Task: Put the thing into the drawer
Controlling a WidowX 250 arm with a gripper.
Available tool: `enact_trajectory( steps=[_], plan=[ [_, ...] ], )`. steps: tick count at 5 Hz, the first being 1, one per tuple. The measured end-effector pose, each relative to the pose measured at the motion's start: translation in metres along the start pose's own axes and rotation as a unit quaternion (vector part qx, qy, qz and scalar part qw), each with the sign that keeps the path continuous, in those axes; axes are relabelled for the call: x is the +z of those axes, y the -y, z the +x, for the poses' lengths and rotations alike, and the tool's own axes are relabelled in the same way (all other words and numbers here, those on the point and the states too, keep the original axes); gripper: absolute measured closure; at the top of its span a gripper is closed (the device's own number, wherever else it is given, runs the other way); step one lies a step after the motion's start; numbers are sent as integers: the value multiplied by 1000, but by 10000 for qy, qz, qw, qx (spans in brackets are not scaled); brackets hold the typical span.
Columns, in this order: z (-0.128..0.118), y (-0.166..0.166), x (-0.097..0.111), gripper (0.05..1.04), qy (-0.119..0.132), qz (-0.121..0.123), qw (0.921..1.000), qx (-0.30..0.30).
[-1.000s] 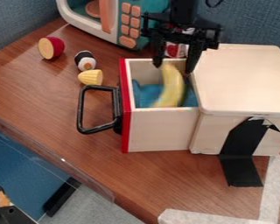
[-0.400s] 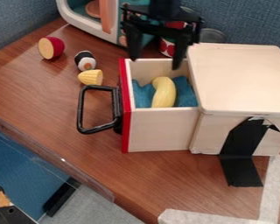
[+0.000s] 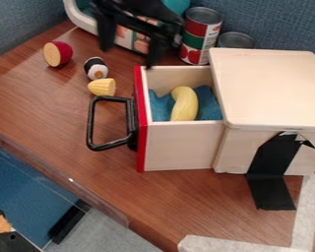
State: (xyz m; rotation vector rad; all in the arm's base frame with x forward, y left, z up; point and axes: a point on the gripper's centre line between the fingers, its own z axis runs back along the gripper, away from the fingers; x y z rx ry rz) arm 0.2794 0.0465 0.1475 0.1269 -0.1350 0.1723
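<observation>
Tabletop: brown wood-grain (image 3: 55,113), carrying the rest.
Cabinet: pale wooden box (image 3: 272,88) at the view's right, black tape (image 3: 272,165) down its near side.
Drawer: pulled out of the cabinet's left side, pale walls (image 3: 180,147), red front, black handle (image 3: 91,123).
Toy microwave: white frame (image 3: 86,20), at the top edge, partly behind the arm.
Gripper: black (image 3: 128,56), at the top of the view, above the tabletop behind the drawer; jaws spread wide.
Blue cloth: inside the drawer (image 3: 161,106).
Cans: a tall one (image 3: 201,35) and a shorter one (image 3: 237,39), behind the drawer and cabinet.
Toy banana: yellow (image 3: 185,104), in the drawer on the cloth, well apart from the jaws, below and to the right of them in the view.
Small toys: red-skinned half fruit (image 3: 57,53), yellow piece (image 3: 102,87), black-and-white piece (image 3: 96,68), left of the drawer.
</observation>
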Motion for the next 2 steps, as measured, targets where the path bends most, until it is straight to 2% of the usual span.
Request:
enact_trajectory(
  steps=[1,2],
  plan=[
    [-8,-33,4,83,107,174,9998,84],
    [-18,-61,6,83,164,101,9997,141]
  ],
)
